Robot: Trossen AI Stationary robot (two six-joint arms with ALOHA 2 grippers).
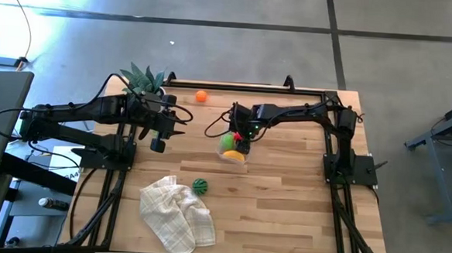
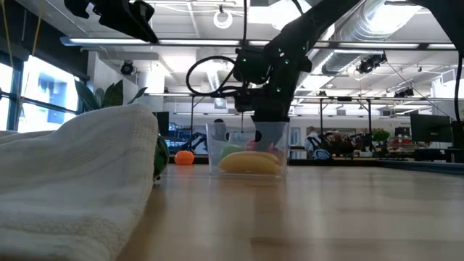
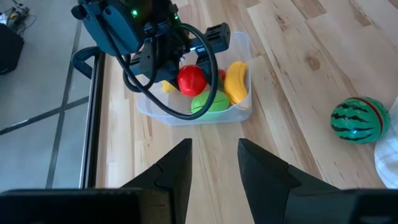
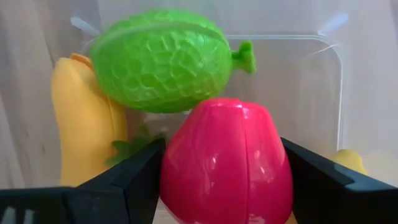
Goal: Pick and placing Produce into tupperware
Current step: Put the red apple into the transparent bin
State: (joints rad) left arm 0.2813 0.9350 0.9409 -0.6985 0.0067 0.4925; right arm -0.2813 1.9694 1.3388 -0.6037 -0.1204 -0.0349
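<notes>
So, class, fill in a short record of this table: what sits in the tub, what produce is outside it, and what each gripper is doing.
tub: clear tupperware mid-table
in tub: yellow banana, green fruit
right gripper: over the tub, shut on red fruit
left gripper: open, empty, held high near the plant
outside tub: orange ball, striped melon touching the cloth
other: white checked cloth, spiky plant

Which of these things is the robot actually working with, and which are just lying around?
Job: tub; in it, banana and green fruit; red fruit in right gripper, over the tub; orange ball and melon on the table.

Lying about: cloth, plant.
</notes>
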